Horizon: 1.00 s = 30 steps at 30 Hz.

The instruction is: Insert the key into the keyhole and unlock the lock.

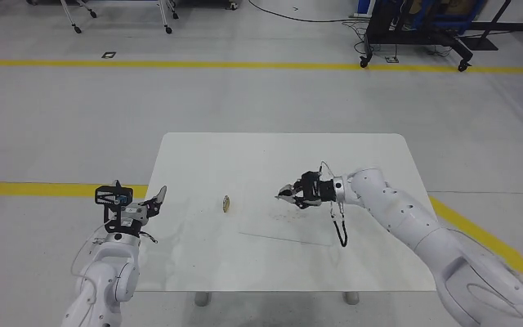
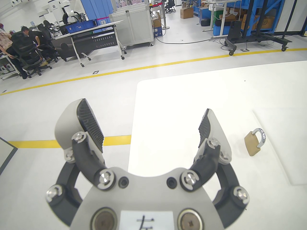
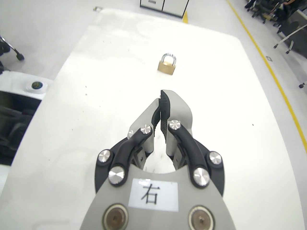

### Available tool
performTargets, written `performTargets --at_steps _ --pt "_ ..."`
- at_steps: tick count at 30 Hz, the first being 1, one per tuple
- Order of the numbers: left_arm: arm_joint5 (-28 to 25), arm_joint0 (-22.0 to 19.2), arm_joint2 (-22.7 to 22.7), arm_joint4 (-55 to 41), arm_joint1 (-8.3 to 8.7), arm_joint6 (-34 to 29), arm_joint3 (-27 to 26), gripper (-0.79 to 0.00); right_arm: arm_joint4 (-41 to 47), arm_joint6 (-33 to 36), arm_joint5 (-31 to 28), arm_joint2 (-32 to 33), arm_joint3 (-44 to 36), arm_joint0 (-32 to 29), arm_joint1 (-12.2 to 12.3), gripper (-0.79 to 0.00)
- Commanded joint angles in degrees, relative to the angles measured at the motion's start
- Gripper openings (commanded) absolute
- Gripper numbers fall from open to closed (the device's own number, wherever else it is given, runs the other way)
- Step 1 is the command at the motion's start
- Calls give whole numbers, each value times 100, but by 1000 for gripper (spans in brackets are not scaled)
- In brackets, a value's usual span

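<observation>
My right tool hovers over the white tabletop with its fingers pressed together; I cannot tell whether anything is pinched between them. Straight ahead of its tips, and apart from them, a brass padlock with a silver shackle sits on the tabletop, between my two tools. My left tool is spread wide at the tabletop's edge, holding nothing. Each tool's base carries a white label bearing one black handwritten character.
</observation>
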Motion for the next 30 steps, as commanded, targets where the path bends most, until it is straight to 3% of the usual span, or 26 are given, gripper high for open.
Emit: performTargets --at_steps 1,5,19,22,27,30 --pt "0 0 0 0 0 0 0 0 460 -336 22 187 -212 -234 138 -785" --pt "0 0 0 0 0 0 0 0 1189 -183 -131 391 -699 -570 386 -785" --pt "-191 -40 106 -84 -11 34 -92 0 1409 -43 -48 387 -637 -679 358 -785" --pt "-1077 -271 327 -842 -22 -247 -102 0 2131 116 -217 278 -539 -745 235 -785" --pt "-3414 -1091 681 -2765 18 -1373 382 0 3205 363 -217 -249 -403 -643 100 -785" --pt "-3967 -1671 1035 -3651 14 -2106 783 0 4148 298 -217 -607 -343 -586 75 -785"
